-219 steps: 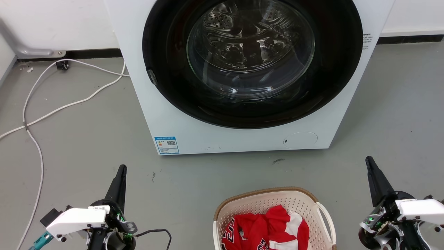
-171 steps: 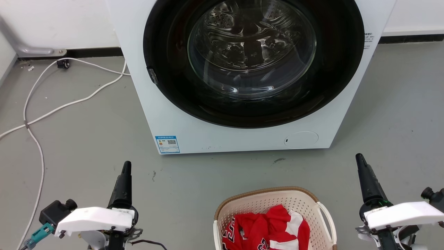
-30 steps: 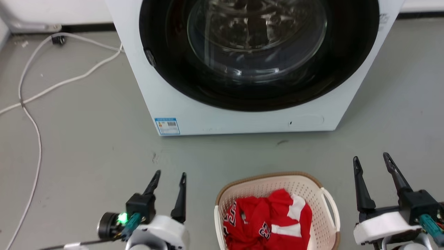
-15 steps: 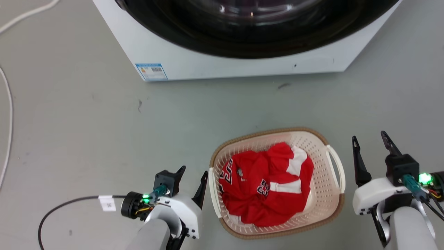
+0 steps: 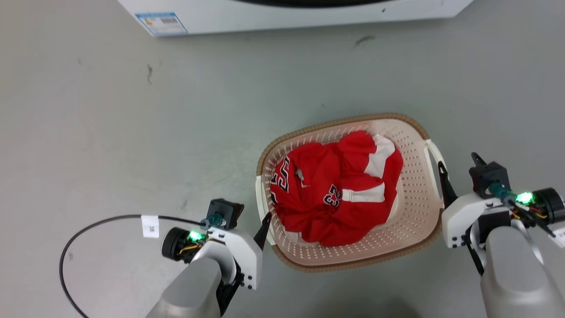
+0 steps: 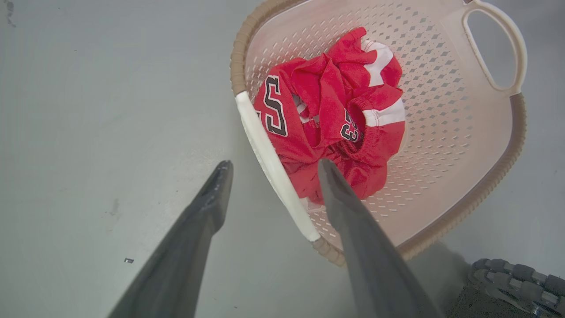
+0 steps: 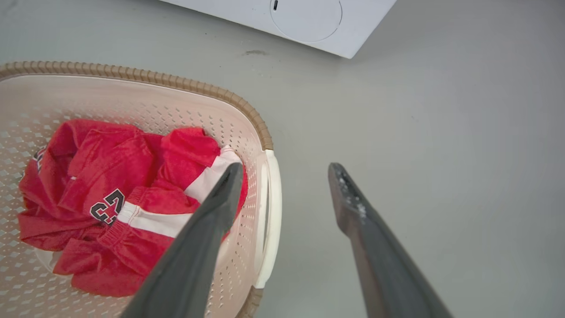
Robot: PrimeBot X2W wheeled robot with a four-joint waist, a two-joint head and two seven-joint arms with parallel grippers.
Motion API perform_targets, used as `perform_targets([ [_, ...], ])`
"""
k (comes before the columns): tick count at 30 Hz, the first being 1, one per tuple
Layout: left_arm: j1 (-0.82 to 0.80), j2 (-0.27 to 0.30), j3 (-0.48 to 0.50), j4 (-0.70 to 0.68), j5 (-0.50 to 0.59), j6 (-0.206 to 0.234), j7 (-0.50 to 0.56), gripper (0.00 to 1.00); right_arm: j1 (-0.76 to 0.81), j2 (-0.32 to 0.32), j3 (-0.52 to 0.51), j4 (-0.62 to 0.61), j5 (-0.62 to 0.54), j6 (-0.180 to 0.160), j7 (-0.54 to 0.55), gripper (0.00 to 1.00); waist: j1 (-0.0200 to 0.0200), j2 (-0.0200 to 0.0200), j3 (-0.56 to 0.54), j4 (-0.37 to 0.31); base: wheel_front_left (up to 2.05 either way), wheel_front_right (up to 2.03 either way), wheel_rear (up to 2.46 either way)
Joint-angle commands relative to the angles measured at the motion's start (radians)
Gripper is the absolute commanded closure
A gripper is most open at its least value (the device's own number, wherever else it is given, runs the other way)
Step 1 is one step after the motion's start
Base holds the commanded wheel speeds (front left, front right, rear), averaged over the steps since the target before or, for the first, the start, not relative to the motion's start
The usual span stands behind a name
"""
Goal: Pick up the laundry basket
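The laundry basket (image 5: 340,121) stands on the grey floor, cream and perforated with a brown rim, and holds a crumpled red jersey (image 5: 335,190). My left gripper (image 5: 247,218) is open at the basket's left side. In the left wrist view its fingertips (image 6: 324,165) straddle the white left handle (image 6: 256,128), one over the jersey (image 6: 326,115), one outside. My right gripper (image 5: 458,165) is open at the right side. In the right wrist view it (image 7: 286,167) straddles the right handle (image 7: 270,207), one finger above the basket's inside (image 7: 132,73).
The white washing machine (image 5: 309,13) stands beyond the basket, its lower front edge also in the right wrist view (image 7: 309,22). A black cable (image 5: 70,238) with a white tag loops in the air beside my left arm. Bare grey floor surrounds the basket.
The head camera has tilted down, so the washer slid up the picture. Both grippers went from shut to open and moved in against the basket's two handles.
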Motion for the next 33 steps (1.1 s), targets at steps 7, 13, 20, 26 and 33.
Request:
perform_targets([
  [7, -0.077, 0.001, -0.085, 0.026, -0.085, -0.001, 0.001, 0.0, -0.133, -0.032, -0.052, 0.189, -0.073, -0.001, -0.002, 0.0, -0.0002, 0.0, 0.115, 0.004, 0.0, 0.0, 0.0],
  [13, -0.119, 0.002, -0.15, 0.047, -0.142, -0.002, 0.008, 0.0, -0.22, -0.048, -0.087, 0.316, -0.133, -0.001, 0.003, 0.0, -0.0002, 0.0, 0.167, 0.011, 0.0, 0.0, 0.0],
  [20, -0.165, 0.002, -0.196, 0.072, -0.193, -0.002, 0.005, 0.0, -0.293, -0.052, -0.123, 0.38, -0.183, -0.001, 0.021, 0.0, -0.0002, 0.0, 0.221, 0.021, 0.0, 0.0, 0.0],
  [26, -0.192, 0.004, -0.227, 0.088, -0.226, 0.0, 0.003, 0.0, -0.325, -0.05, -0.147, 0.401, -0.215, -0.001, 0.032, 0.0, -0.0002, 0.0, 0.25, 0.027, 0.0, 0.0, 0.0],
  [33, -0.209, 0.004, -0.269, 0.091, -0.264, 0.0, 0.001, 1.0, -0.344, -0.046, -0.156, 0.418, -0.244, -0.001, 0.051, 1.0, -0.0002, 0.0, 0.268, 0.031, 0.0, 0.0, 0.0],
])
